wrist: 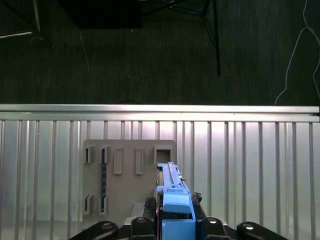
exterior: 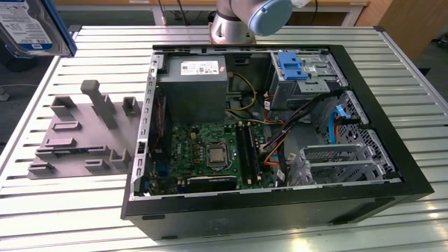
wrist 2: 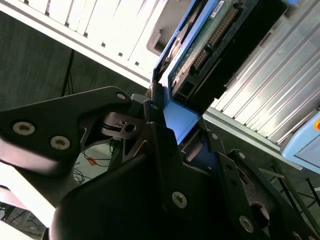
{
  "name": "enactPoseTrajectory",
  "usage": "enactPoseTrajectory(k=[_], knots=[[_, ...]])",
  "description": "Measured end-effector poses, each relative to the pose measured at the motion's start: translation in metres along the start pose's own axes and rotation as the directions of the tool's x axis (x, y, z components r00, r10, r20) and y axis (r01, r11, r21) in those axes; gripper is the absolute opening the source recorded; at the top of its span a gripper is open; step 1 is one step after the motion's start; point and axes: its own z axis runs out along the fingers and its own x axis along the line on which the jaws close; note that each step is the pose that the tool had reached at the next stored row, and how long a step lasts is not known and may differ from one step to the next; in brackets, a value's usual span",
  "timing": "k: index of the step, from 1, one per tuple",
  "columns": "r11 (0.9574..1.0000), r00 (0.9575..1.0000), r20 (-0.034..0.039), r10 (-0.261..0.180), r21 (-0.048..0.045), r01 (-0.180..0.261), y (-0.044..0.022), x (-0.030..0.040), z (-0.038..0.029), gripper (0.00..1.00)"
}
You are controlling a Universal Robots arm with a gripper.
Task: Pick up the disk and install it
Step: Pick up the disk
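The disk (exterior: pixel 28 26) hangs high above the table at the exterior view's far left, its blue-and-white label facing the camera and a blue rail along its edge. In the second wrist view my gripper (wrist 2: pixel 170 112) is shut on the blue rail end of the disk (wrist 2: pixel 215 45), whose green circuit board shows. In the first wrist view the disk (wrist: pixel 172 195) stands edge-on between the black fingers (wrist: pixel 146 210), above the grey fixture plate (wrist: pixel 130 170).
An open computer case (exterior: pixel 392 157) lies on the slatted metal table (exterior: pixel 70 220), with a motherboard, a power supply box (exterior: pixel 192 79) and a drive cage holding a blue bracket (exterior: pixel 290 65). The grey fixture plate (exterior: pixel 84 131) sits to the case's left. The arm's base (exterior: pixel 242 21) stands behind the case.
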Motion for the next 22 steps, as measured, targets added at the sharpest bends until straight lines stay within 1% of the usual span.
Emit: enactPoseTrajectory(k=[7, 19, 22], knots=[[1.0, 1.0, 0.0, 0.0, -0.0001, 0.0, 0.0002, -0.0001, -0.0075, 0.37], [1.0, 1.0, 0.0, 0.0, 0.0001, 0.0, 0.0005, -0.0003, -0.0185, 0.37], [1.0, 1.0, 0.0, 0.0, 0.0001, 0.0, 0.0005, -0.0003, -0.0193, 0.37]])
